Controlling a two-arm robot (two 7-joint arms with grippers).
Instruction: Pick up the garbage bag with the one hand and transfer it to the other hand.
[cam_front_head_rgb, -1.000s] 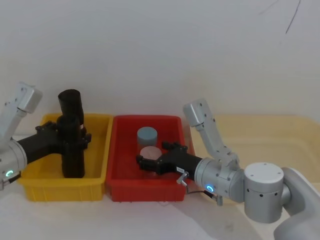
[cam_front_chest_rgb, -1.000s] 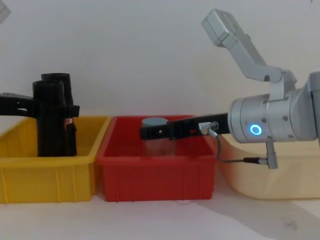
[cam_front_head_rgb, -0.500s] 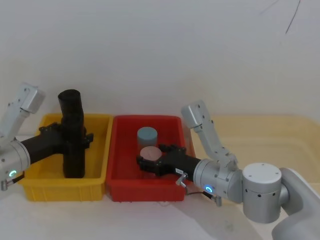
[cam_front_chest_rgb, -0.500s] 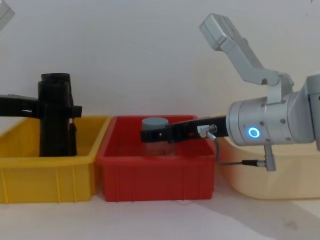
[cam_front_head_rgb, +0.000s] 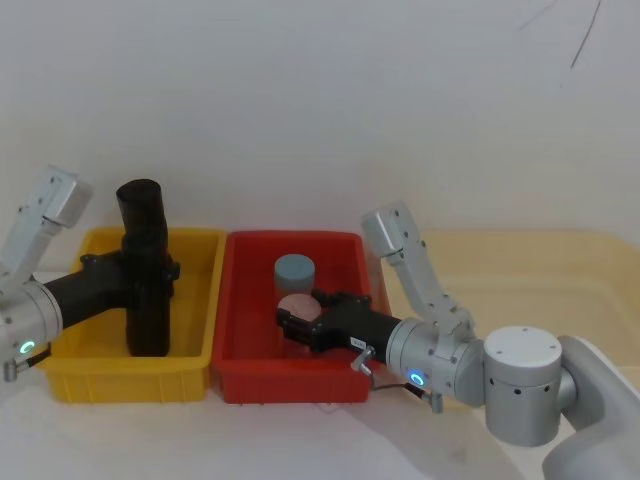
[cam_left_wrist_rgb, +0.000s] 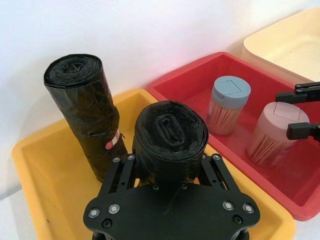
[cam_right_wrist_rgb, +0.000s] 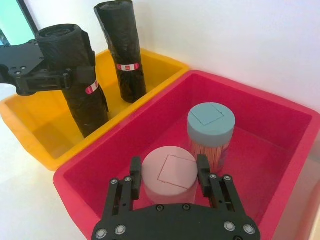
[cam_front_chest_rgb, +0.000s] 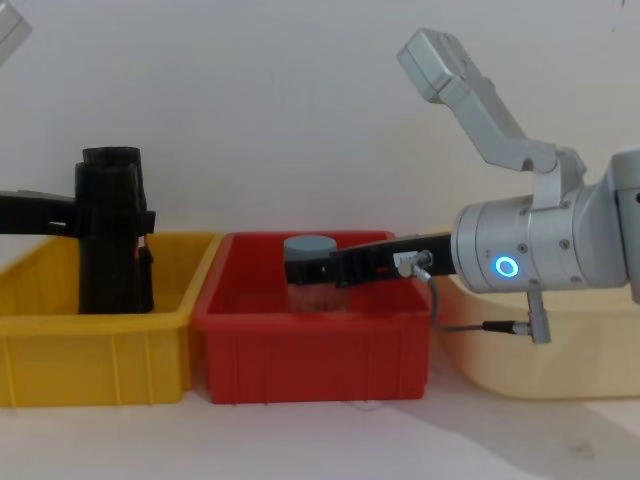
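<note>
Clamping the garbage bag upright in the yellow bin, left gripper seems ready to lift; right gripper grips the pink-lidded jar, awaiting handover

L gripper comes in from the left edge, clamped on the garbage bag, which is upright in the yellow bin. 2nd black roll sits right behind it, overlapping. R gripper, blue ring on the wrist, reaches over the red bin next to a grey-lidded jar. Cream tub is far right.
</note>
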